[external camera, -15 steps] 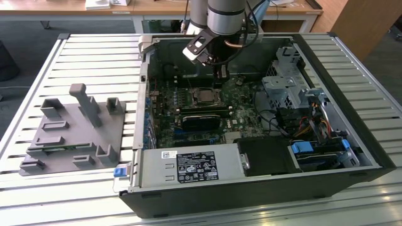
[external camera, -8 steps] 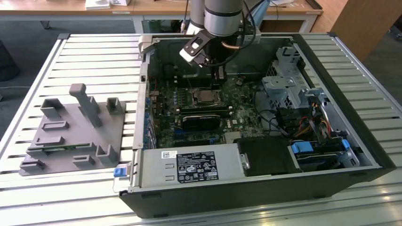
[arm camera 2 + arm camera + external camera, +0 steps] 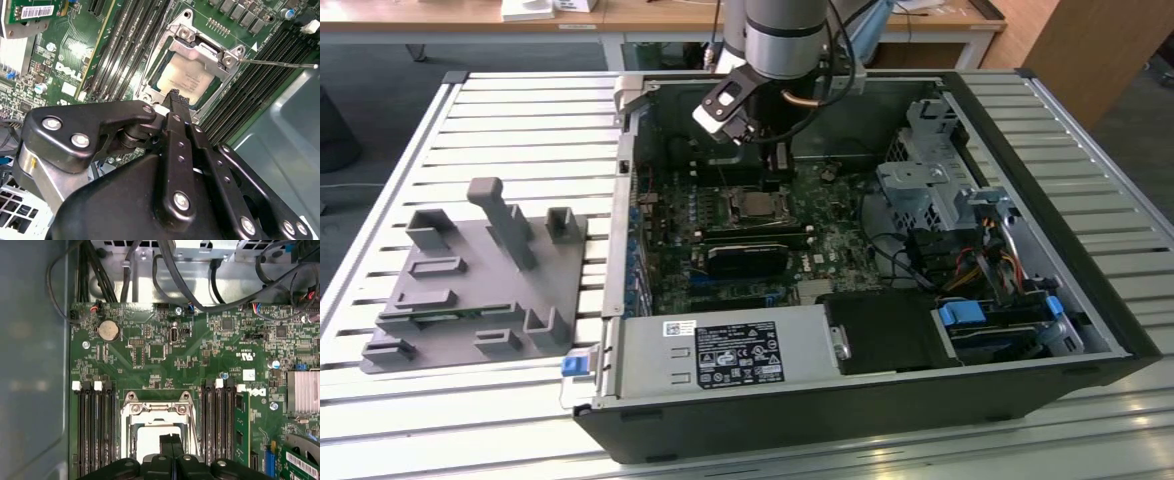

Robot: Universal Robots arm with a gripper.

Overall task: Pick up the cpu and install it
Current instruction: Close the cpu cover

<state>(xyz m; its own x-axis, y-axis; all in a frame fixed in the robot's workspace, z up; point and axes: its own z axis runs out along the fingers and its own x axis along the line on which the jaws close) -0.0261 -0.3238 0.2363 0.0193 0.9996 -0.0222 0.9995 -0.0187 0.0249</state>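
Observation:
The cpu (image 3: 189, 80) is a pale silver-grey square lying flat in the motherboard socket (image 3: 186, 37), inside the metal frame whose load plate lies flat around it. In the first wrist view the cpu (image 3: 148, 441) shows just beyond my fingertips. My gripper (image 3: 175, 96) hangs a little above the chip, its two black fingers (image 3: 167, 446) pressed together with nothing between them. In the exterior view the gripper (image 3: 775, 166) hovers over the socket (image 3: 750, 207) near the back of the open computer case (image 3: 1067, 300).
Memory slots (image 3: 95, 430) flank the socket on both sides. A thin socket lever (image 3: 280, 63) sticks out beside the frame. Cables (image 3: 165, 270) run along the case wall. A grey parts fixture (image 3: 474, 280) lies on the slatted table at the exterior view's left.

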